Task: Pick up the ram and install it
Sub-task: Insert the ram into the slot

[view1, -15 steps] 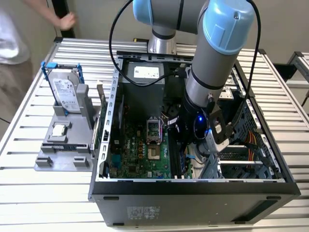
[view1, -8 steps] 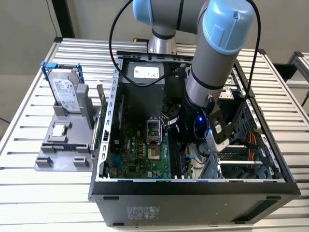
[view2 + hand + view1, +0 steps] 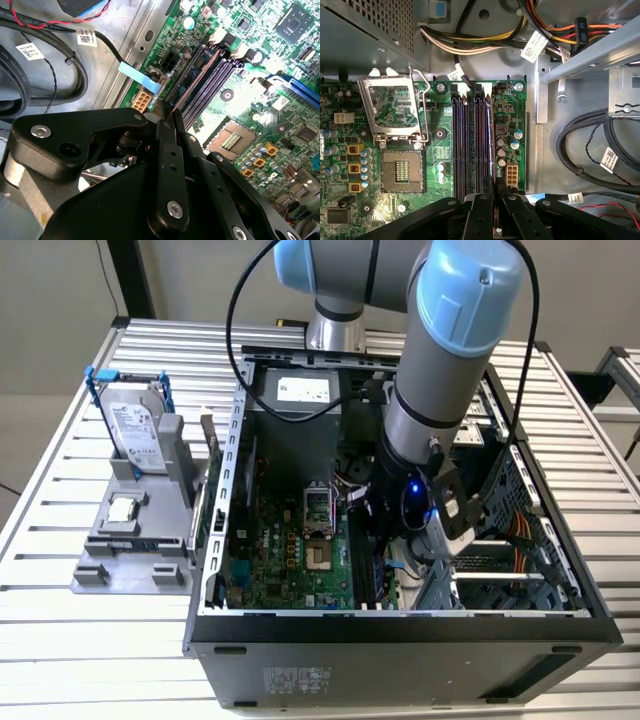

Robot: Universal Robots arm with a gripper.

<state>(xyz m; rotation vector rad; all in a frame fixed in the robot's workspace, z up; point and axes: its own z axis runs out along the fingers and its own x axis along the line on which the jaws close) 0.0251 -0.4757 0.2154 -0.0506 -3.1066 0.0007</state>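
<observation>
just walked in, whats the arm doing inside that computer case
The arm has reached into the open computer case and its pincer is closed on the ram, a thin stick seen edge-on. It holds the stick over the row of memory slots on the green motherboard, lined up with the slot at the edge of the row. Whether the ram is seated cannot be told. The hard drive sits outside on a grey holder.

A grey tubular arm (image 3: 430, 400) with light-blue joint caps, black cable looped alongside; its hand (image 3: 167, 150) is black linkage (silver screw heads).
</observation>
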